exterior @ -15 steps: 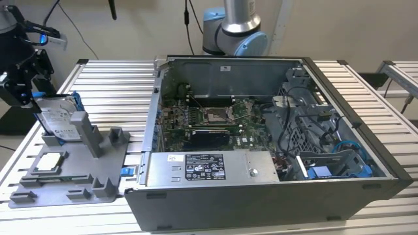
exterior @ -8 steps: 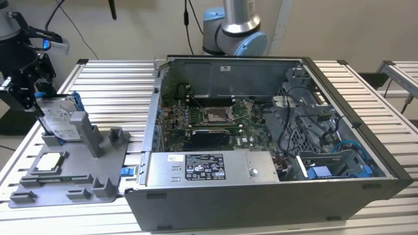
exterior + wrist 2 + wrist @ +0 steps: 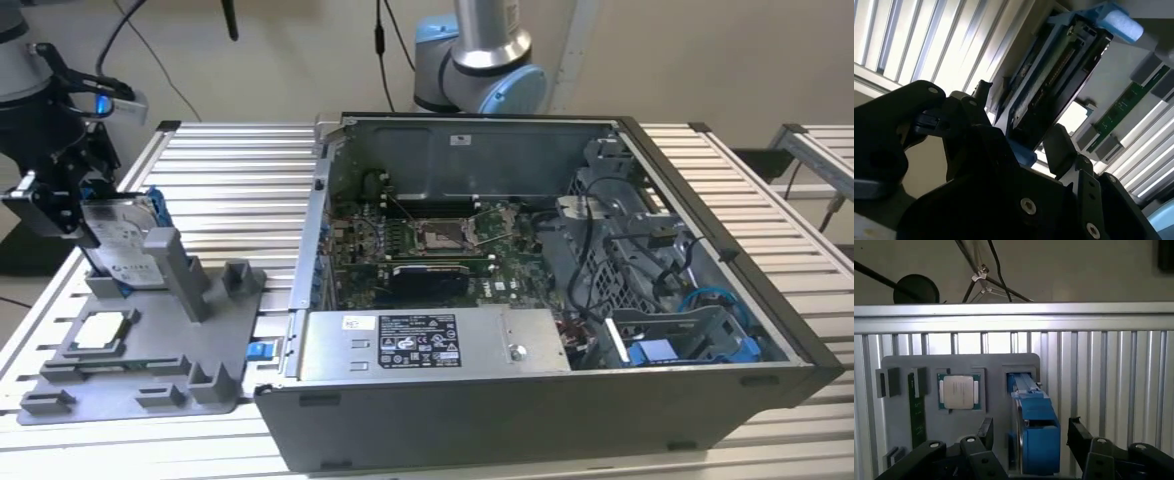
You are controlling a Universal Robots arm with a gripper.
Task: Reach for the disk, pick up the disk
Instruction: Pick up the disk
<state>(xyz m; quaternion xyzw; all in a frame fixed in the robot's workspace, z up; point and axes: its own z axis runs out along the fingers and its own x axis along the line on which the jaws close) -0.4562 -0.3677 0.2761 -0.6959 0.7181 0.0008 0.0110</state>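
The disk (image 3: 120,238) stands upright on its edge in a slot of the grey fixture plate (image 3: 140,355), at the exterior view's left. Its silver face with the white label and its blue bracket both show. My gripper (image 3: 74,205) has come down around the disk's upper part. In the first wrist view the blue-framed disk (image 3: 1036,435) sits between my two black fingers (image 3: 1078,434), and a gap shows on each side of it. The second wrist view has the disk (image 3: 1054,75) running between the fingers (image 3: 1058,147) too. The gripper (image 3: 1031,434) is open.
A small square silver chip (image 3: 959,391) and a green memory stick (image 3: 916,412) lie in the fixture plate beside the disk. An open computer case (image 3: 534,270) holding a grey box (image 3: 427,342) stands at the exterior view's right. Another arm's base (image 3: 481,60) rises behind it.
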